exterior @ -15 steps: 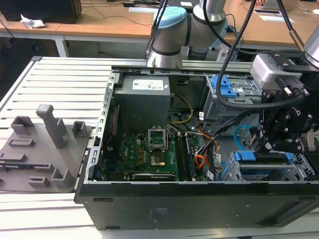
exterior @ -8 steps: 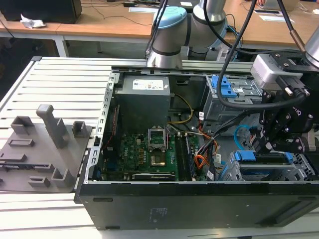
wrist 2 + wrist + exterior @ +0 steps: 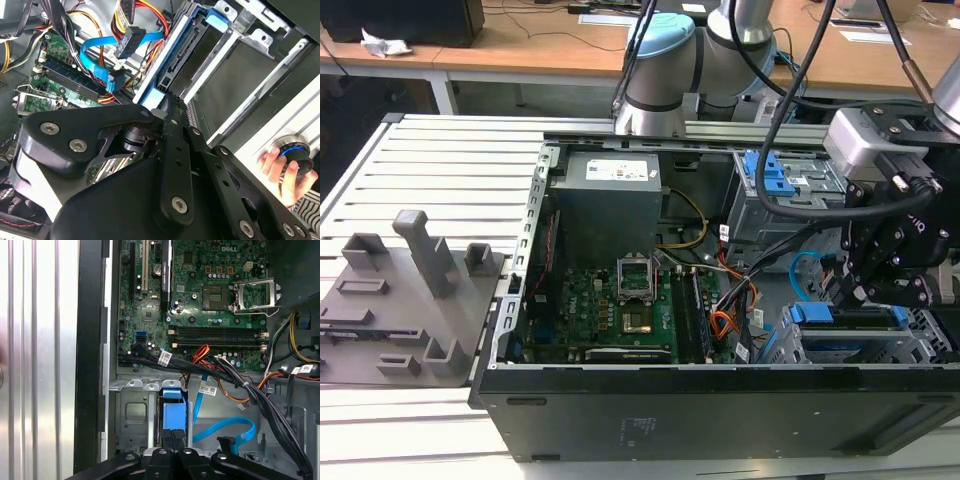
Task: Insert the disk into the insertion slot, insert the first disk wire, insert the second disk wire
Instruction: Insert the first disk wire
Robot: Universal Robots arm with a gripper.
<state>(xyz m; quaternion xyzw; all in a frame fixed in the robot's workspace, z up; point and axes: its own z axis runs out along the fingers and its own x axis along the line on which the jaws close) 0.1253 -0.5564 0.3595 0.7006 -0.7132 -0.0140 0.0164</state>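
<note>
Disk carrier (image 3: 172,416): bright blue.
Second disk wire (image 3: 227,428): light blue.
Motherboard (image 3: 200,270): green, dotted with dark chips.
Insertion slot (image 3: 131,412): silver-grey sheet metal.
Gripper (image 3: 172,436): matte black.
Computer case (image 3: 720,415): black.
Table (image 3: 440,165): pale grey, ribbed in parallel slats.
Arm joint cap (image 3: 660,40): pale blue.
Power supply wires (image 3: 292,337): yellow and black.
Fixture tray (image 3: 400,295): plain grey.

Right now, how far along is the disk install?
The disk is in the insertion slot, with the gripper at its blue end, jaws shut; fully seated or not, I cannot tell. The light blue wire lies loose beside the slot, connector free. Both wire steps look undone.
</note>
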